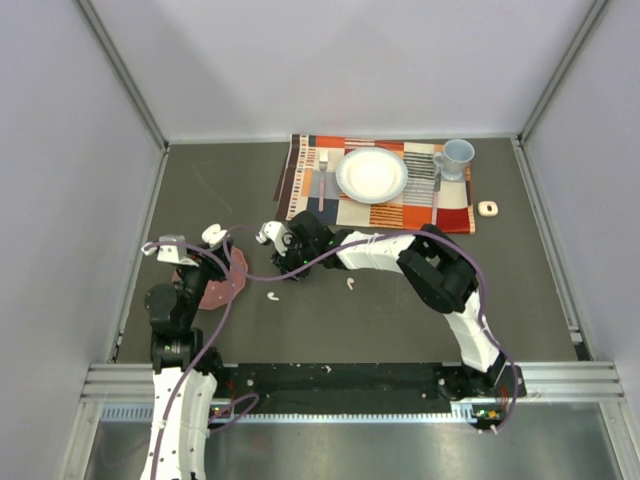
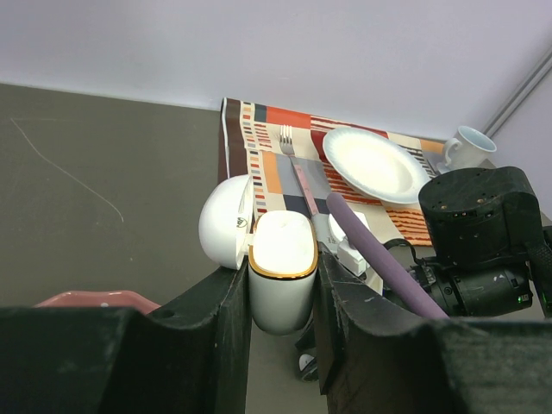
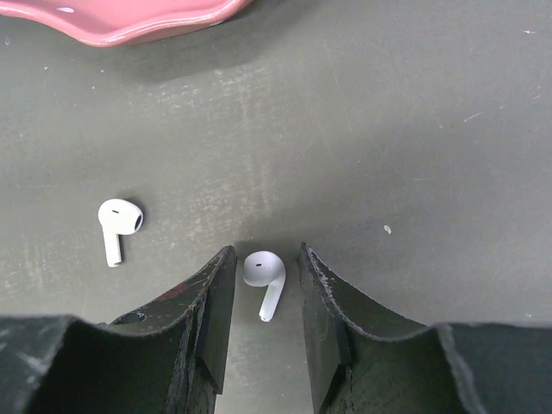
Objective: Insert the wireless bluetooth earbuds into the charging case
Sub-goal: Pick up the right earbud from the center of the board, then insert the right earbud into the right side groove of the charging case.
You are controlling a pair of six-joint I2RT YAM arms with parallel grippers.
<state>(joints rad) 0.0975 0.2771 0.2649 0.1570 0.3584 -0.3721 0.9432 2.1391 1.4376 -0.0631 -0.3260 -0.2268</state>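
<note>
My left gripper (image 2: pixel 283 285) is shut on an open white charging case (image 2: pixel 280 259) with a gold rim, held upright above the table with its lid (image 2: pixel 226 220) hinged back; in the top view it (image 1: pixel 213 238) is at the left. My right gripper (image 3: pixel 266 252) is open and low over the table, with one white earbud (image 3: pixel 265 280) lying between its fingers, touching neither. A second earbud (image 3: pixel 116 226) lies to its left. The top view shows the right gripper (image 1: pixel 283 265) and two loose earbuds (image 1: pixel 272 296) (image 1: pixel 350 283).
A pink dish (image 1: pixel 222 280) lies under the left gripper and shows in the right wrist view (image 3: pixel 129 17). At the back, a striped placemat (image 1: pixel 385 205) carries a white plate (image 1: pixel 372 175), a fork (image 1: pixel 322 175) and a blue mug (image 1: pixel 456 157). A small white object (image 1: pixel 488 208) lies beside it.
</note>
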